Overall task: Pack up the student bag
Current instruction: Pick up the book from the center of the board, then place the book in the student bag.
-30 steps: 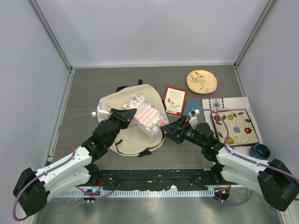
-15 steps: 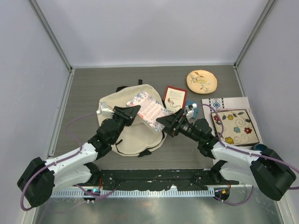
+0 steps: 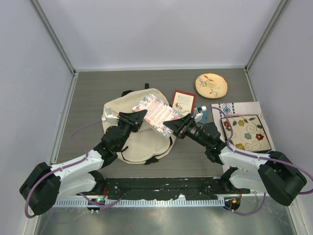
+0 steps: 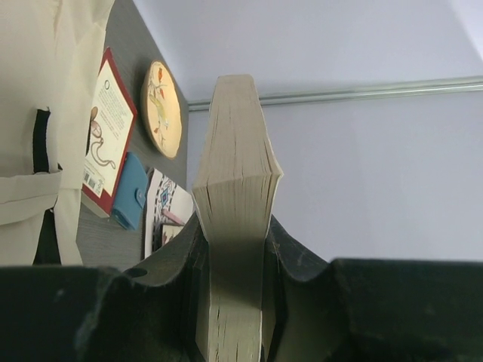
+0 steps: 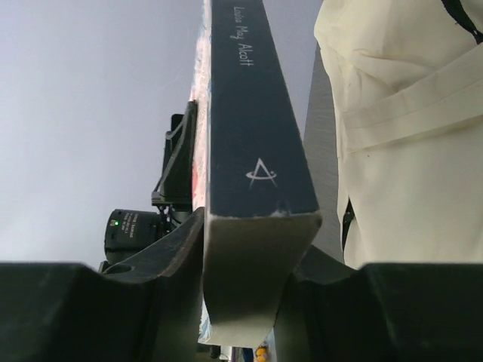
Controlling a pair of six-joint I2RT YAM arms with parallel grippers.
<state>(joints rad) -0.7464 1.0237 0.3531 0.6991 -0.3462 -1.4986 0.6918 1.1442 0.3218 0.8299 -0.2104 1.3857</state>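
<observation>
Book bridges both grippers, long axis running between them: left gripper clamps its page edge, right gripper its spine end. Student bag lies directly below, nearer the left

A flowered book is held over the cream bag. It is gripped from the bag's left side by the left gripper and from its right side by the right gripper. A red book is seen just right of the bag, and a round disc farther right.
</observation>
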